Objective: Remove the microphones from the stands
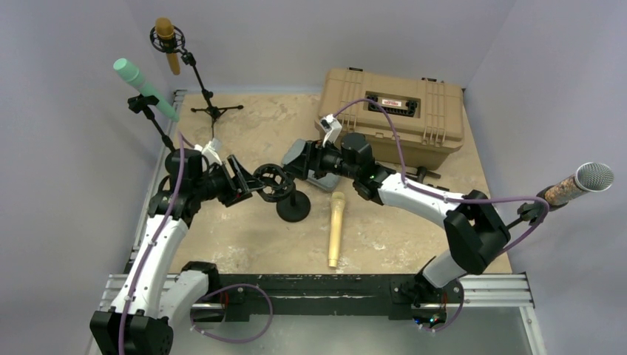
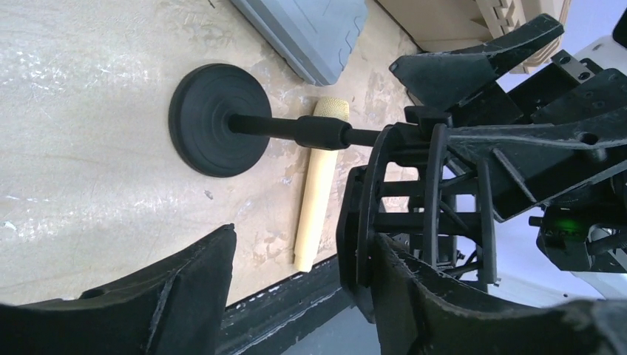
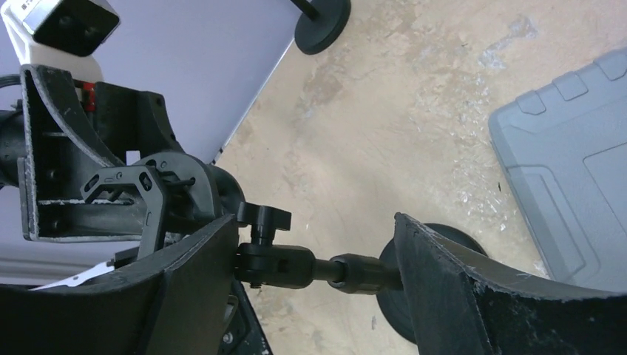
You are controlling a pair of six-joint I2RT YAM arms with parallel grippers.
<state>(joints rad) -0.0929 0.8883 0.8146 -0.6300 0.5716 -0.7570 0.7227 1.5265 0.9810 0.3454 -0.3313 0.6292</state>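
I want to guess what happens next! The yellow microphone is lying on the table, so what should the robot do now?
Probably close the right gripper on the stand pole: its jaws stand open around it, the shock mount looks empty, and the microphone lies on the table.

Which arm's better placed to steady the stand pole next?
Right, likely: the pole runs between the open fingers of the right hand. The left hand sits up by the shock mount.

Mic (image 1: 336,229): cream handheld with mesh head, lying flat on the table (image 1: 414,237) just right of the stand base, head pointing away from my arm bases. Stand (image 1: 293,209): black, round base flat down, ring shock mount (image 1: 275,183) on top
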